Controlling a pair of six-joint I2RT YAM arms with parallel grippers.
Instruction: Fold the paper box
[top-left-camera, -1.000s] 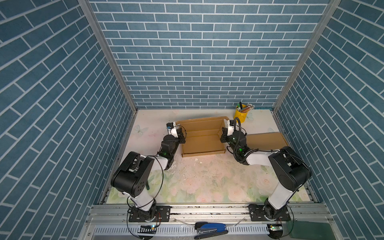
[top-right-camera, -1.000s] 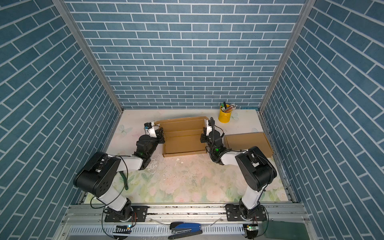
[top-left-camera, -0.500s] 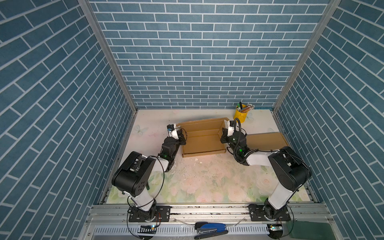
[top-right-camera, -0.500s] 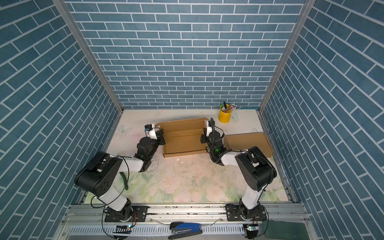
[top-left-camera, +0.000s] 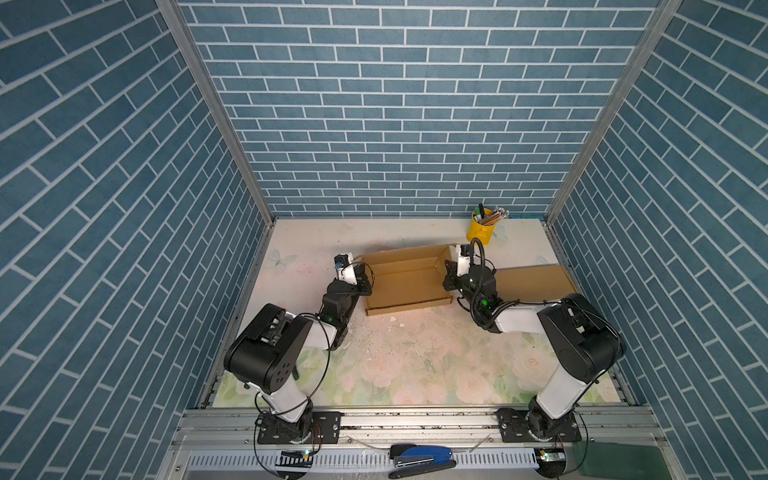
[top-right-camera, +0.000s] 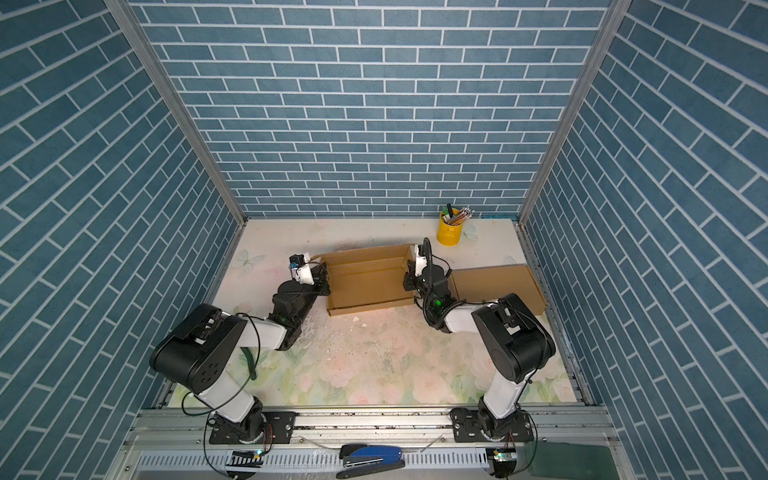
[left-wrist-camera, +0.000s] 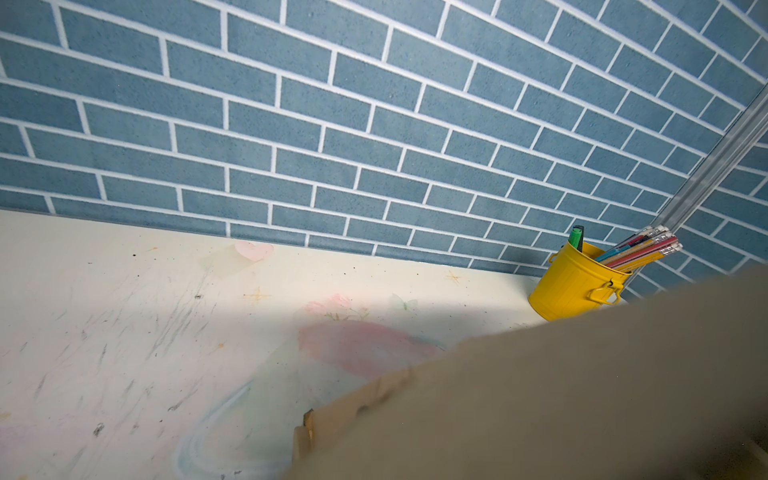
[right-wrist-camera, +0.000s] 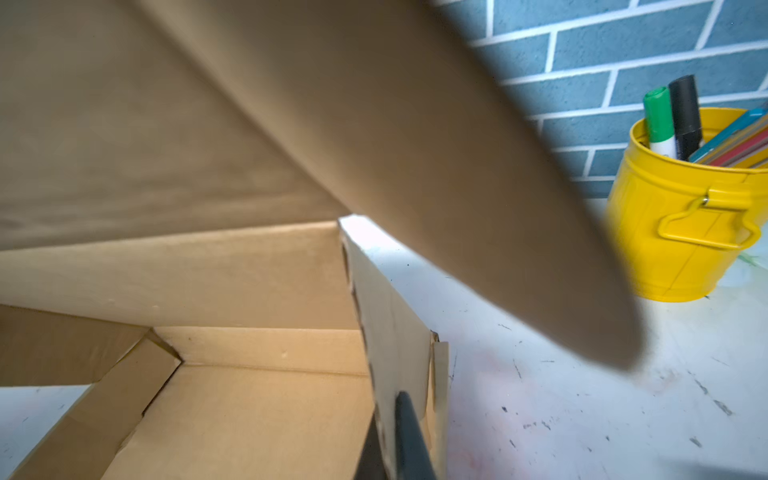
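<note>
Blue brick-patterned walls (top-left-camera: 395, 104) enclose a floral tabletop (top-left-camera: 415, 365), where the open brown cardboard box (top-left-camera: 405, 284) sits mid-width, toward the back. Right jaws are closed, pinching the box's right end wall; left jaws, closed too, sit at its left end, any hold hidden. Yellow metal pen bucket (top-left-camera: 482, 227) stands just behind

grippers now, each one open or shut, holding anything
Left gripper: closed at the left wall of the cardboard box; any grip is hidden.
Right gripper: closed on the right wall of the cardboard box.
</note>
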